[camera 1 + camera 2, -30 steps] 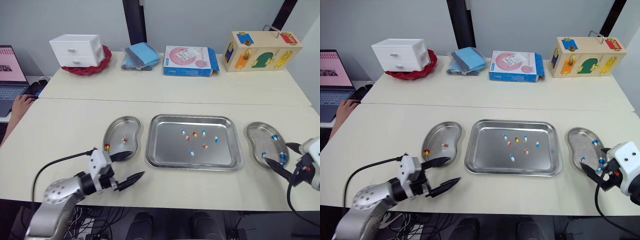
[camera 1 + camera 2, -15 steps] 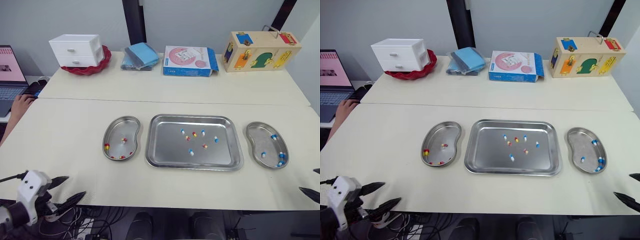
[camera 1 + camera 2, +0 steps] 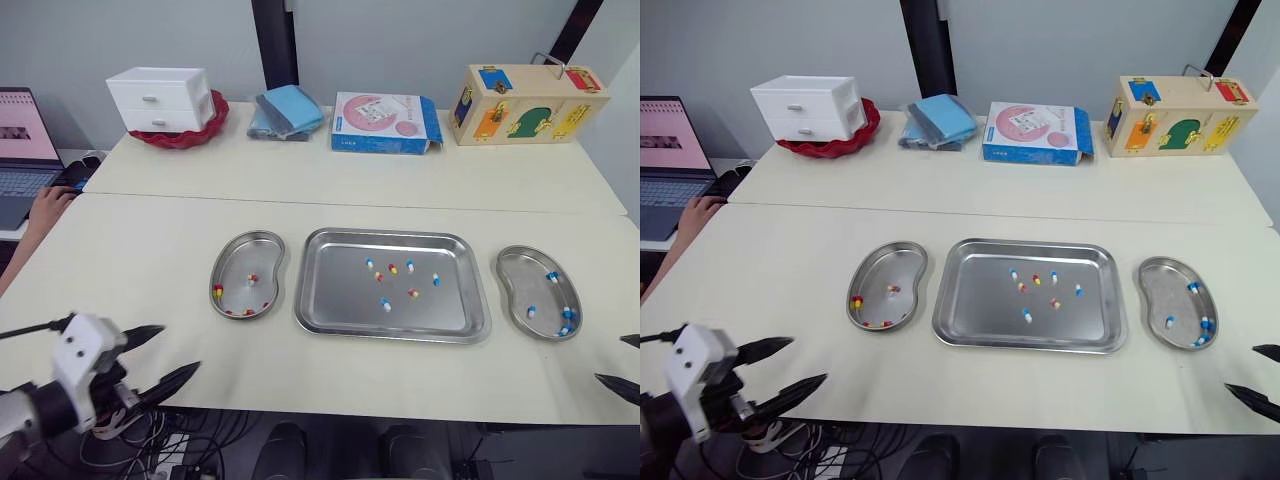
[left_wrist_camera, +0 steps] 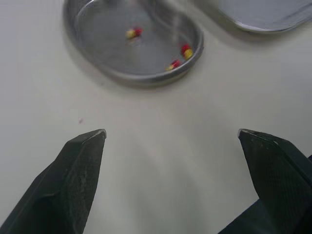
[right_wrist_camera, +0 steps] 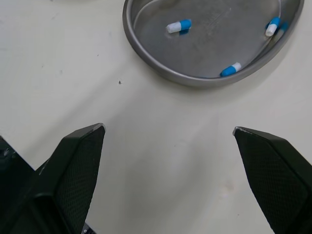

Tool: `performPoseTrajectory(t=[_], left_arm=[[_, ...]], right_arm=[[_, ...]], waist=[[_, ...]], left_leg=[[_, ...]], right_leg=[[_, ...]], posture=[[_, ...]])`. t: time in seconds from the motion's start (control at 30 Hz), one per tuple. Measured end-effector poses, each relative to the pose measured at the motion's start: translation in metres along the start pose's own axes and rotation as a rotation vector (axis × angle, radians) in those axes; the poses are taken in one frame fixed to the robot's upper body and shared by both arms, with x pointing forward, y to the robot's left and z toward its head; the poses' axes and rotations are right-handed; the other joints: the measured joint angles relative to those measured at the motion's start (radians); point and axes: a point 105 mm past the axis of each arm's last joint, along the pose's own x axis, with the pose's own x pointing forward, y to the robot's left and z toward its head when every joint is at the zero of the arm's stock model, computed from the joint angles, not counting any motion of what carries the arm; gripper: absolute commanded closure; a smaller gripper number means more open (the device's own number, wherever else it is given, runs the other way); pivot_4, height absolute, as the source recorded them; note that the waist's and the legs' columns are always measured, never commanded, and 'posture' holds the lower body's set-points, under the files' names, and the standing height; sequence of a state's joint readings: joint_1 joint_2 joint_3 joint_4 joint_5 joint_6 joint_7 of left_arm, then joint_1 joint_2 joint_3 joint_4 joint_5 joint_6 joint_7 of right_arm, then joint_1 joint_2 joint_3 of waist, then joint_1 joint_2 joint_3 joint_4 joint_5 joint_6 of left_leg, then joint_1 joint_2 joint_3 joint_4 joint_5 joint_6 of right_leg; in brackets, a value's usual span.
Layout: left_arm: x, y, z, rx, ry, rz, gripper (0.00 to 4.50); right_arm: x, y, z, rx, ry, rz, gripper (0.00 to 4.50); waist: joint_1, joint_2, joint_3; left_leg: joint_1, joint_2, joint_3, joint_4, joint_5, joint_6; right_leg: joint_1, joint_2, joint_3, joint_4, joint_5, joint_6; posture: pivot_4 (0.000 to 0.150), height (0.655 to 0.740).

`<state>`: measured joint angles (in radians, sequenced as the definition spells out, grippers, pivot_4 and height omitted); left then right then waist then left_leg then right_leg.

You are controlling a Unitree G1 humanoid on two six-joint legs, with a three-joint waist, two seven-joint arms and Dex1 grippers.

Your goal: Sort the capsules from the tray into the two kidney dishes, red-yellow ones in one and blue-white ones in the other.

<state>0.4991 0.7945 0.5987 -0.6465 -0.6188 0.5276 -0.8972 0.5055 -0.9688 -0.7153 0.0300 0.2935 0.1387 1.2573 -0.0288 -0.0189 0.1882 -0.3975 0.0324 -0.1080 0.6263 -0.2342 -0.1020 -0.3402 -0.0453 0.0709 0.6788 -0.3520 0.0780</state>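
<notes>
L hand wide open, empty, over desk front-left; R hand wide open, empty, nr blue-white dish.

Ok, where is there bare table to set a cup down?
Bare: the wide band between the back row and the tray; the stretch left of the left kidney dish; the front strip before the tray. Crowded: the back edge, with drawers, cloths, pink box and wooden box.

Steel tray holds mixed capsules; left kidney dish red-yellow capsules, right kidney dish blue-white capsules.
</notes>
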Motion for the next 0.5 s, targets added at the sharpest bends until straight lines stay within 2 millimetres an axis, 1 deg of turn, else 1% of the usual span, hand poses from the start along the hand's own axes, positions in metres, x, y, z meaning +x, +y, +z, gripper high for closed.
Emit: performPoseTrajectory(t=[0.07,0.13,0.23,0.37,0.5], left_arm=[[0.02,-0.017,0.019,0.009,-0.075,-0.097,0.0],[0.032,-0.029,0.032,0.008,-0.132,-0.16,0.0],[0.045,-0.043,0.042,-0.017,-0.212,-0.234,0.0],[0.051,-0.061,0.036,-0.048,-0.257,-0.315,0.0],[0.049,-0.065,0.026,-0.038,-0.292,-0.331,0.0]], right_arm=[[-0.002,0.005,-0.003,0.002,0.015,0.016,0.05],[-0.005,0.009,-0.005,0.003,0.025,0.021,0.05],[-0.009,0.015,-0.009,0.009,0.039,0.028,0.05],[-0.011,0.027,-0.013,0.02,0.046,0.047,0.05],[-0.011,0.038,-0.007,0.008,0.023,0.067,0.05]], waist=[[0.0,0.001,0.0],[0.0,0.002,-0.001],[-0.005,0.003,-0.002],[-0.007,0.003,-0.002],[-0.002,0.003,-0.002]], left_leg=[[0.0,0.0,0.0,0.0,0.0,0.0],[0.0,0.0,0.0,0.0,0.0,0.0],[0.001,0.0,0.0,0.0,0.0,0.0],[0.002,0.0,0.0,0.0,0.0,0.0],[0.003,0.0,0.0,0.001,0.0,0.0]], right_leg=[[0.0,0.0,0.0,0.0,0.0,0.0],[0.0,0.0,0.0,0.0,0.0,0.0],[0.001,0.0,0.0,0.0,0.0,0.0],[0.002,0.001,0.0,0.0,0.0,0.0],[0.003,0.0,0.0,0.0,0.0,0.0]], posture=[[0.15,0.7337],[0.15,0.7337],[0.15,0.7337],[0.15,0.7337],[0.15,0.7337]])
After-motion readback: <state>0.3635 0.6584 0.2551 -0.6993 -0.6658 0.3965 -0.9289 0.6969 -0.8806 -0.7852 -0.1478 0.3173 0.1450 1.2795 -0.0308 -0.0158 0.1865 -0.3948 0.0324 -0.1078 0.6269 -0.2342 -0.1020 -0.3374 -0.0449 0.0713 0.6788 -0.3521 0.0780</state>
